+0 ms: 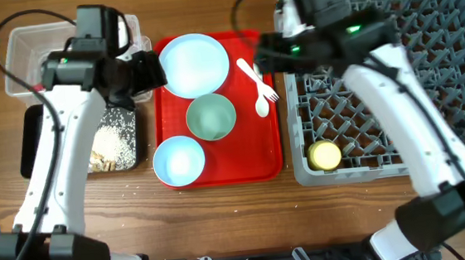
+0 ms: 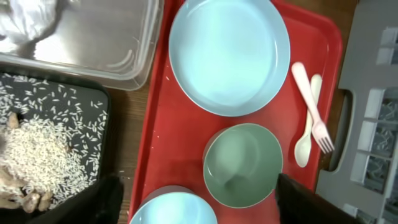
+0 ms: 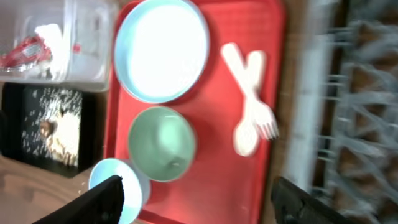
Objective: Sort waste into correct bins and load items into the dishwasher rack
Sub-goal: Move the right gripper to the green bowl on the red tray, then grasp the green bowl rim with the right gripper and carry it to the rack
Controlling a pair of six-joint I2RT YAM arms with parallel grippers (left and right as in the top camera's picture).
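On the red serving tray (image 1: 260, 157) lie the light blue plate (image 1: 195, 64), pale green bowl (image 1: 211, 117), light blue bowl (image 1: 178, 161), and the white fork (image 1: 254, 72) and spoon (image 1: 262, 104). The yellow cup (image 1: 326, 154) stands in the grey dishwasher rack (image 1: 395, 84). The clear tub (image 1: 30, 46) holds crumpled paper (image 2: 28, 22) and the red packet (image 3: 25, 50). The black tray (image 1: 129, 142) holds rice (image 2: 37, 149). My left gripper (image 2: 196, 199) is open and empty just left of the light blue plate. My right gripper (image 3: 199, 199) is open and empty above the tray.
The rack's front left corner sits close to the red tray's right edge (image 2: 339, 143). Loose rice grains lie scattered across the black tray (image 2: 68, 99). The left arm passes over the tub and black tray, and the right arm over the rack.
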